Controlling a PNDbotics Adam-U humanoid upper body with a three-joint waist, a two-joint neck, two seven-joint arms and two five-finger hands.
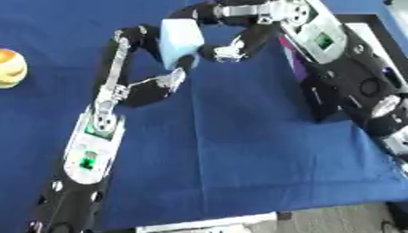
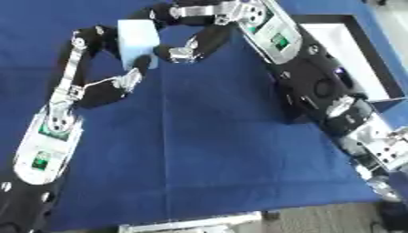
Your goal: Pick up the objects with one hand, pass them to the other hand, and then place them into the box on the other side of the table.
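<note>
A light blue block (image 1: pixel 181 38) hangs above the blue cloth at the top middle, between both hands. My left hand (image 1: pixel 143 93) reaches up from the lower left; its fingers (image 1: pixel 127 41) curl round the block's left side and its thumb sits under the lower edge. My right hand (image 1: pixel 253 40) comes in from the upper right, its fingers over the block's top and its thumb against the right side. The box (image 2: pixel 374 68), white inside with a black rim, lies at the right edge, partly hidden behind my right arm.
A yellow-and-orange ball (image 1: pixel 9 68) lies at the far left edge. The blue cloth (image 1: pixel 239 150) covers the table, whose front edge runs along the bottom. My right forearm (image 1: pixel 350 77) crosses the right side in front of the box.
</note>
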